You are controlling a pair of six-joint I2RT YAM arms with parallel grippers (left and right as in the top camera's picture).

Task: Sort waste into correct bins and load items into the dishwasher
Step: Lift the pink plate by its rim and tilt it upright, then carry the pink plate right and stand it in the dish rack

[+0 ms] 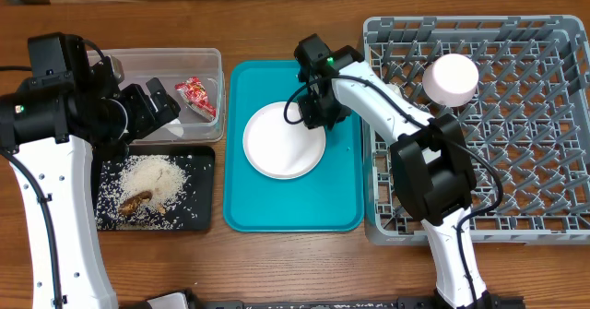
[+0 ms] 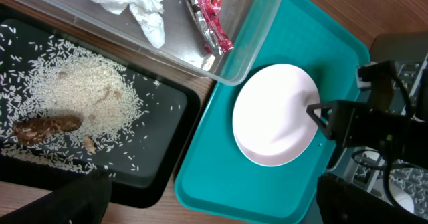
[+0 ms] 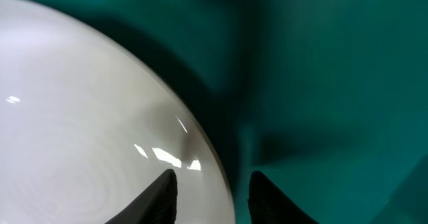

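Where the right tool (image 3: 214,194) hung lowest, its two fingers stood spread astride the rim of the white plate (image 3: 80,117), one over the glossy face and one outside it above the teal tray (image 3: 321,83), pinching nothing. The plate lay flat in the tray's middle, apparently clean and bound for the dish rack (image 1: 553,226) just beside the tray.

The likeliest trouble was the bite itself. A shallow hold on so slick an edge could let the plate pivot or slide out once lifted, and the outer finger, if driven lower, might jam on the tray floor and shove the plate away.

Further left, the black tray (image 1: 198,207) held spilled rice (image 1: 152,175), and the left tool (image 1: 164,108) hovered spread and empty near the clear bin (image 1: 217,69) with its red wrapper (image 1: 197,97).

Farthest, a white cup (image 1: 451,78) sat in the rack. A drooping plate could catch the rack wall or knock that cup.
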